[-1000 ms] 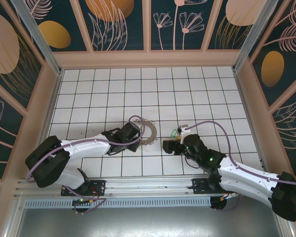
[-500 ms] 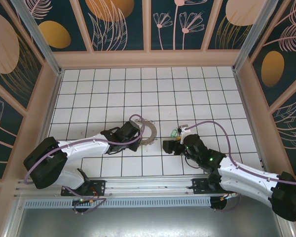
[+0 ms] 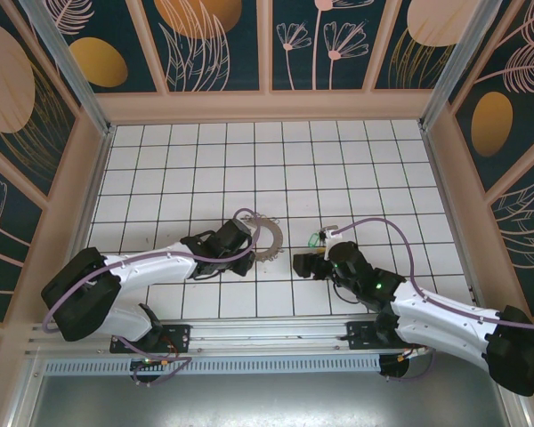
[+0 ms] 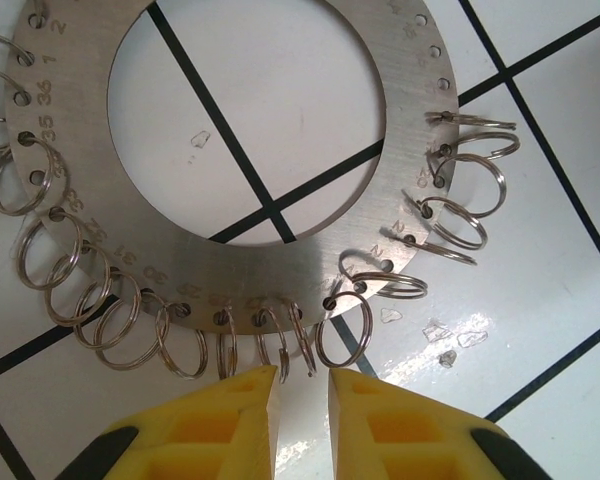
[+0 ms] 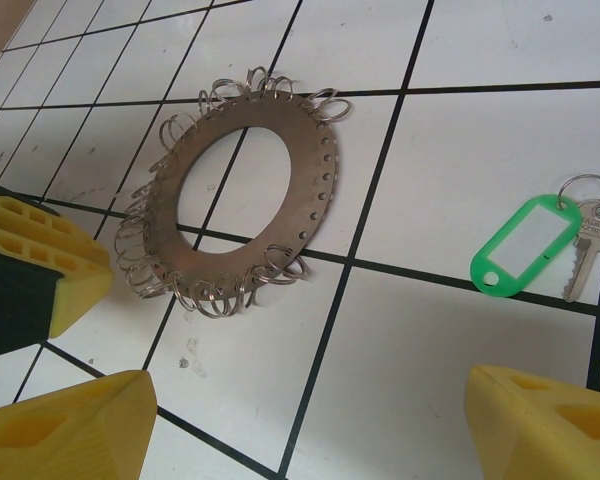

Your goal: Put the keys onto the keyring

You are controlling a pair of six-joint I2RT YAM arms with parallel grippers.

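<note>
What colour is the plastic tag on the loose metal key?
Bright green plastic tag with a pale insert; clearest in right wrist view.

The left arm (image 3: 151,264), at 8 o'clock in the top view, has a white shell with fat black joints. The right arm (image 3: 445,318), at 4 o'clock, looks the same and has a tiny green light (image 3: 376,286). A thin purple cable (image 3: 241,213) loops along each one. The left claw (image 4: 302,385) and right claw (image 5: 305,420) have chunky yellow fingers (image 4: 230,420).
</note>
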